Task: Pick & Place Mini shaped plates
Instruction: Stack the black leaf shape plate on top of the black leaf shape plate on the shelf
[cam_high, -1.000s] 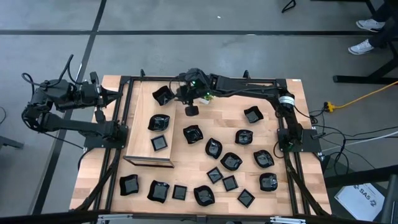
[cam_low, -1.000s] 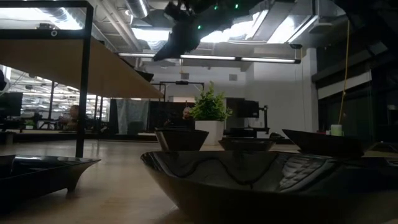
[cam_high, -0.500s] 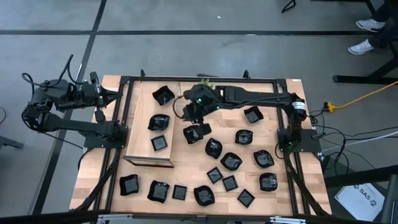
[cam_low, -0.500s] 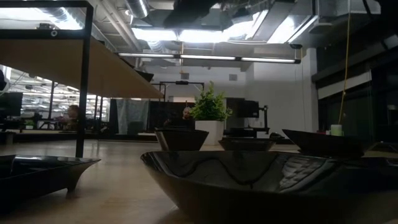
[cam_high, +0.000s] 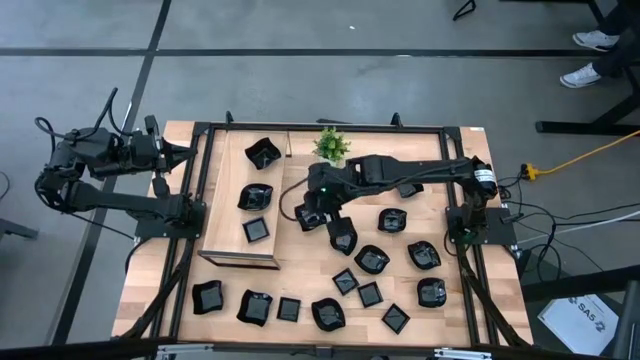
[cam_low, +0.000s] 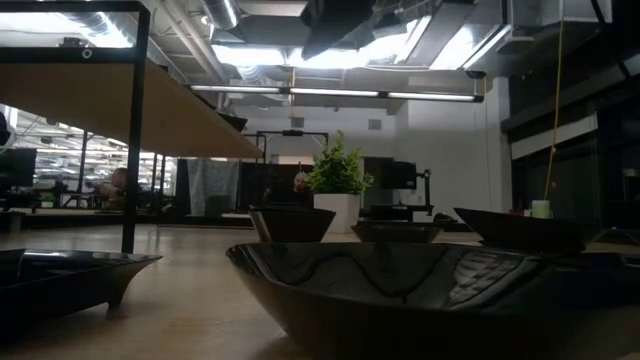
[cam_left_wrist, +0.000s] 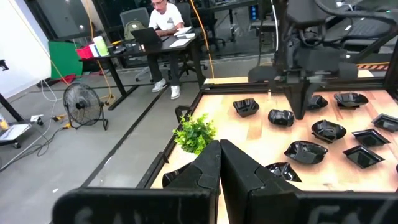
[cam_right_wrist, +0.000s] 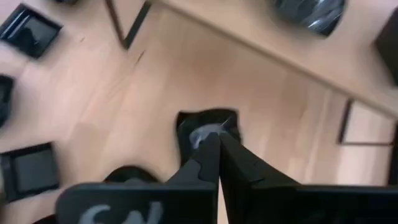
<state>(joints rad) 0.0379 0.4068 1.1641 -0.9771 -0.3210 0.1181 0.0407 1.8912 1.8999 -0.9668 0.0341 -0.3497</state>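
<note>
Several glossy black mini plates lie scattered on the wooden table (cam_high: 150, 290). Three more rest on a raised wooden board (cam_high: 225, 215). My right gripper (cam_high: 318, 205) is shut and hangs above a wavy-rimmed dish (cam_high: 306, 217) near the table's middle. In the right wrist view its closed tips (cam_right_wrist: 216, 138) stand over that dish (cam_right_wrist: 193, 124). In the low view only the arm (cam_low: 340, 18) shows, high up. My left gripper (cam_high: 190, 153) waits shut at the table's left far corner, with its tips (cam_left_wrist: 219, 148) together.
A small green potted plant (cam_high: 331, 144) stands at the far edge, behind the right arm. A black frame rail (cam_high: 300, 129) runs around the table. Dishes crowd the near right part, and a large dish (cam_low: 400, 290) fills the low view. A person (cam_left_wrist: 165, 15) sits at a desk beyond.
My right gripper has swung from the far edge, beside the board and over the plant, toward the near edge, and now stands over the wavy dish near the middle. The plant, covered by the arm before, now shows. No dish has moved.
</note>
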